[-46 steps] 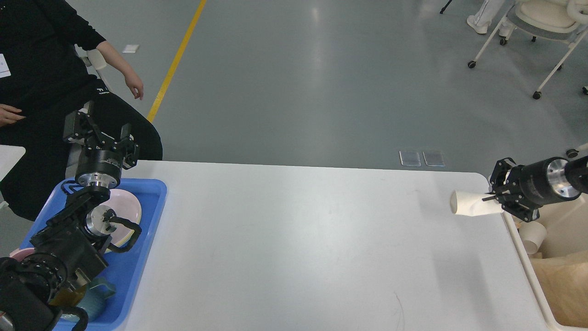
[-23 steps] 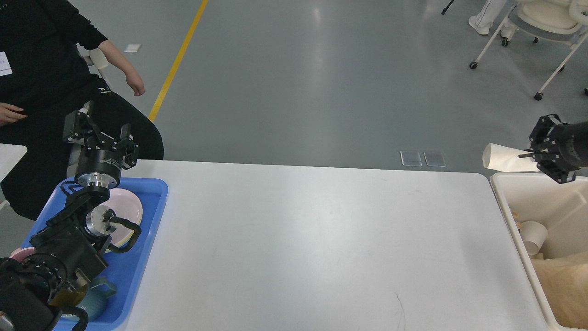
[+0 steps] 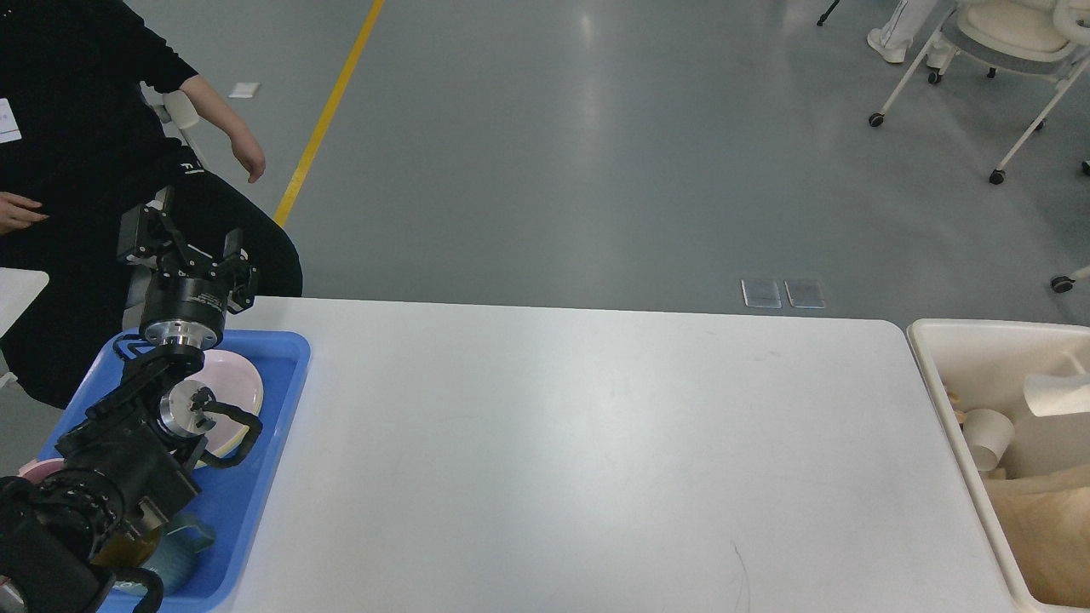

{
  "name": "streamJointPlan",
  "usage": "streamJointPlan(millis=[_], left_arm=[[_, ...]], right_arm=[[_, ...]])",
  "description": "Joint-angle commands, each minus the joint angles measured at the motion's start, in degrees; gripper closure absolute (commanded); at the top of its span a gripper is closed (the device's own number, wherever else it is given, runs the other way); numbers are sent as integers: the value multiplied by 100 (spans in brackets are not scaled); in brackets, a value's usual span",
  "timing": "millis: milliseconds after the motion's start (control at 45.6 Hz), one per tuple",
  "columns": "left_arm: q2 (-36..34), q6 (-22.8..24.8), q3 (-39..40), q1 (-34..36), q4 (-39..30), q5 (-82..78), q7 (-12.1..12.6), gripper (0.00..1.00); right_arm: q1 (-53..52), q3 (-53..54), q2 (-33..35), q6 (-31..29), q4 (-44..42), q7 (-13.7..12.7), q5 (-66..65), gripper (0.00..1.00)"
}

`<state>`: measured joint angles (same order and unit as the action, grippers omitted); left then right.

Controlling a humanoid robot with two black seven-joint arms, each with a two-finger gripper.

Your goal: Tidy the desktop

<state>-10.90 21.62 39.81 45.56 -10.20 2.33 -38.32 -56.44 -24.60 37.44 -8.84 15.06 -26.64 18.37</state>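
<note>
The white desktop (image 3: 579, 460) fills the middle of the head view and bears nothing between the tray and the bin. My left gripper (image 3: 183, 243) stands open and empty above the far end of the blue tray (image 3: 285, 383), its two fingers spread apart. My right gripper is out of view. A white paper cup (image 3: 1056, 394) is inside the cream-white bin (image 3: 928, 358) at the right, near another paper cup (image 3: 988, 436).
The blue tray holds a pink plate (image 3: 234, 387) and a teal cup (image 3: 183, 545) under my left arm. The bin also holds brown paper (image 3: 1043, 528). A person in black (image 3: 77, 153) sits behind the tray. A wheeled chair (image 3: 996, 51) stands far right.
My right gripper carried the white paper cup from the table's right edge up over the bin, then left the view. The cup is now in the bin. My left arm has not moved.
</note>
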Motion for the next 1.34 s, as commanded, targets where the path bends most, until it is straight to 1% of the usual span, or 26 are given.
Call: streamJointPlan(millis=[0, 219, 307, 351, 373, 395, 460, 526, 570, 592, 614, 658, 702, 745, 789, 1009, 1184, 1316], left_arm=[[0, 0, 0, 6, 0, -5, 0, 4], [0, 0, 0, -3, 0, 4, 0, 4], [0, 0, 0, -3, 0, 4, 0, 4], [0, 0, 0, -3, 0, 4, 0, 4], [0, 0, 0, -3, 0, -5, 0, 4], [0, 0, 0, -3, 0, -5, 0, 4], [0, 0, 0, -3, 0, -5, 0, 4], [0, 0, 0, -3, 0, -5, 0, 4], [0, 0, 0, -3, 0, 4, 0, 4], [0, 0, 0, -3, 0, -5, 0, 4], [0, 0, 0, -3, 0, 4, 0, 4], [0, 0, 0, 6, 0, 4, 0, 4], [0, 0, 0, -3, 0, 4, 0, 4], [0, 0, 0, -3, 0, -5, 0, 4], [0, 0, 0, -3, 0, -5, 0, 4], [0, 0, 0, -3, 0, -5, 0, 4], [0, 0, 0, -3, 0, 4, 0, 4], [0, 0, 0, 6, 0, -5, 0, 4]], right_arm=[[133, -19, -52, 5, -12, 1, 0, 0], [72, 60, -122, 14, -21, 1, 44, 0], [-50, 375, -201, -30, -3, 18, 70, 0], [-138, 718, -237, -74, 14, 123, 70, 0], [-165, 937, -245, -83, 32, 263, 70, 0], [-200, 1453, -341, -92, 93, 804, 70, 0], [-218, 2036, -543, -92, 155, 1694, 61, 0], [-209, 2502, -720, -100, 208, 2731, 35, 0], [-200, 2740, -781, -100, 278, 3381, 17, 0], [-200, 2854, -825, -100, 313, 3663, 17, 0], [-200, 2977, -869, -100, 348, 3935, 17, 0], [-192, 3223, -983, -100, 401, 4367, 17, 0], [-174, 3434, -1106, -100, 419, 4692, 17, 0], [-156, 3610, -1229, -100, 428, 4913, 17, 0], [-121, 3803, -1361, -100, 419, 5045, 17, 0], [247, 5219, -2020, -109, 638, 5054, 0, 0], [467, 5299, -2144, -127, 999, 5098, 0, 0], [485, 5281, -2214, -118, 973, 5098, 0, 0]])
